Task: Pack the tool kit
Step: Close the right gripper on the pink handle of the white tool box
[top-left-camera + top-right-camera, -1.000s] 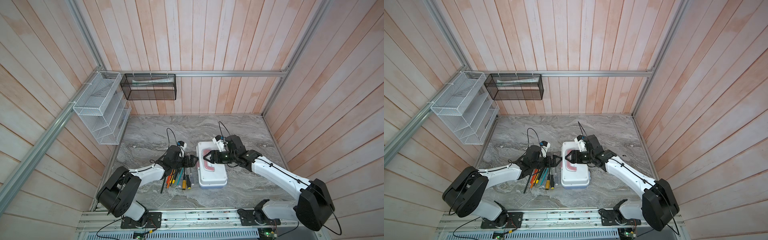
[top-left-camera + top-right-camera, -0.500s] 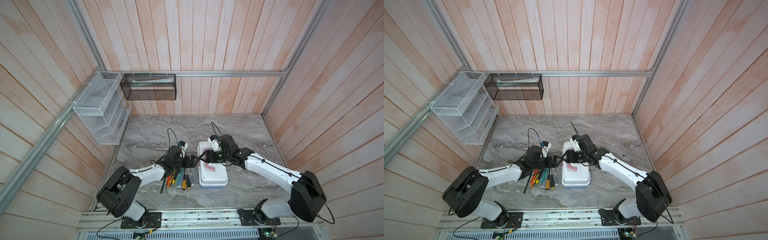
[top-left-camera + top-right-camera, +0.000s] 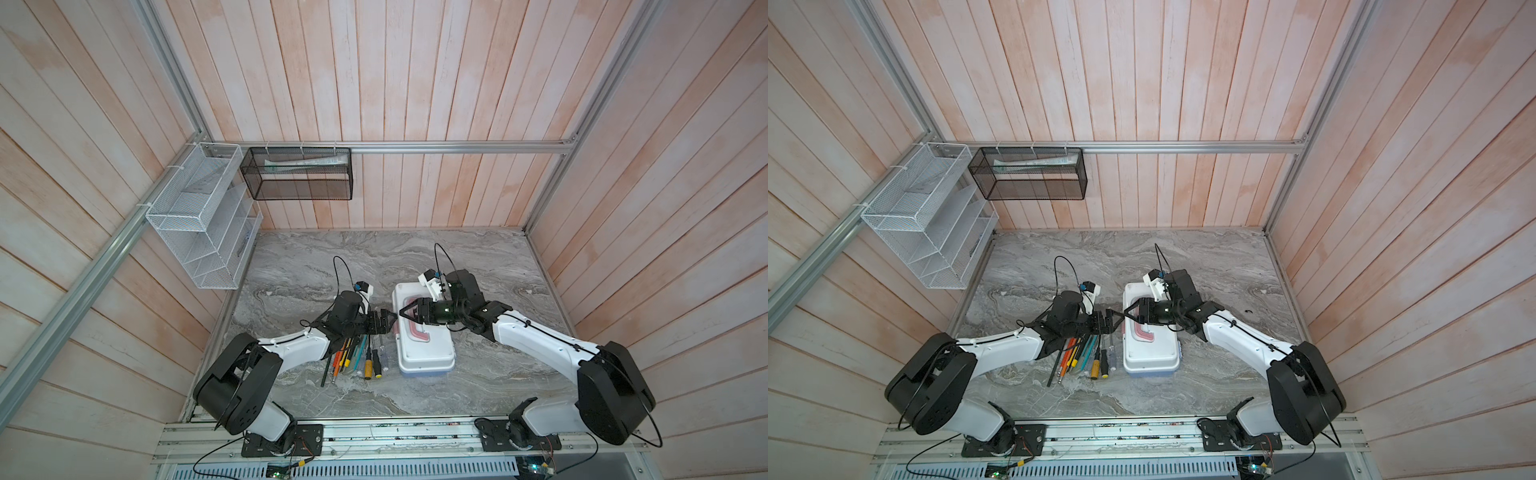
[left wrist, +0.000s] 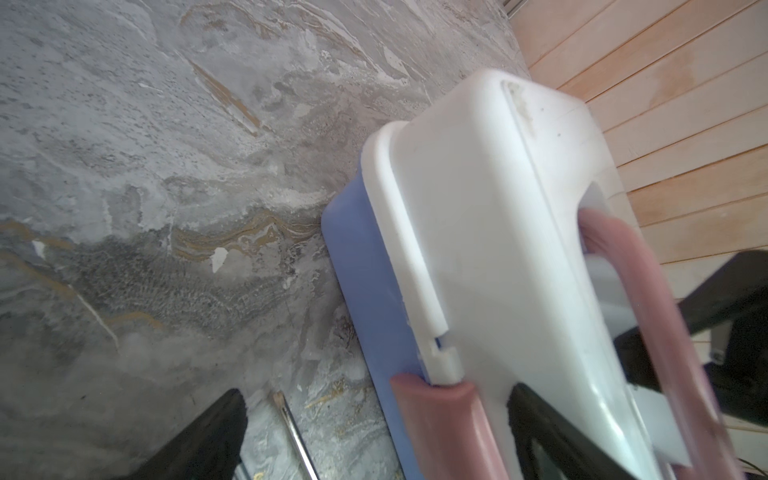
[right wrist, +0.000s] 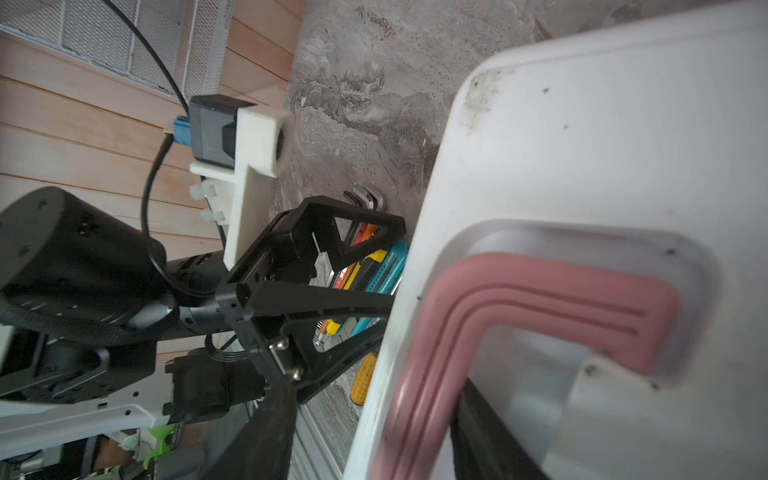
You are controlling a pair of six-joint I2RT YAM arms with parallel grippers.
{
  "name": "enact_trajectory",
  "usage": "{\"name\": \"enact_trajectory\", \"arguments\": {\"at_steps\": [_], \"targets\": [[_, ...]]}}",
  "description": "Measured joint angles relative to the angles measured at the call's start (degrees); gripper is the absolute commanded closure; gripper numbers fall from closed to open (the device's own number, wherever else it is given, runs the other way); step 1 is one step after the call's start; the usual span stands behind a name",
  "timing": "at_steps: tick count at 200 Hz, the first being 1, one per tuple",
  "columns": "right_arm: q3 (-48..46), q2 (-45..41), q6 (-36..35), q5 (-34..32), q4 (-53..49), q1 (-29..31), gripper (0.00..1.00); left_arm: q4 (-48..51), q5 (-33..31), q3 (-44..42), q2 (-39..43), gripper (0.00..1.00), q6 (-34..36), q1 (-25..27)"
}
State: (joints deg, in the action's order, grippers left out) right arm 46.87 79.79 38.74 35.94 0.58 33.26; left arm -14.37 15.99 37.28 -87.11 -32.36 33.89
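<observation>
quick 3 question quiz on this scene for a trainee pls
1. True or false: the box stands open.
2. Where do the tools lie? A inside the box; B on the table beside the box; C on top of the box.
3. Fill in: the left gripper is ___ (open or shut).
Key: 1 false; 2 B; 3 open.
</observation>
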Motion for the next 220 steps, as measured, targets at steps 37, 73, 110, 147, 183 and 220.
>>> {"name": "enact_trajectory", "arguments": {"at_steps": [37, 73, 110, 147, 183, 220], "targets": [[-5.2, -4.0, 4.1, 8.2, 6.4, -4.9, 0.52, 0.3, -0.7, 0.0, 0.0, 0.00, 0.3, 0.3], [-10.6, -9.6, 9.1, 13.1, 12.6, -10.3, 0.52, 2.5, -3.3, 0.0, 0.8, 0.00, 1.7, 0.4], [-9.8, -13.6, 6.4, 12.1, 8.1, -12.0, 0.50, 4.1, -4.7, 0.0, 1.5, 0.00, 2.8, 0.4], [-0.8, -15.9, -2.3, -2.2, -10.0, -10.4, 0.50, 4.6, -4.7, 0.0, 1.5, 0.00, 2.8, 0.4], [12.2, -14.3, -4.5, -25.1, -27.0, 1.9, 0.48, 4.5, -4.7, 0.0, 1.6, 0.00, 2.7, 0.4], [22.7, -5.0, -1.4, -42.6, -39.8, 12.5, 0.48, 4.5, -4.6, 0.0, 1.9, 0.00, 2.6, 0.4]]}}
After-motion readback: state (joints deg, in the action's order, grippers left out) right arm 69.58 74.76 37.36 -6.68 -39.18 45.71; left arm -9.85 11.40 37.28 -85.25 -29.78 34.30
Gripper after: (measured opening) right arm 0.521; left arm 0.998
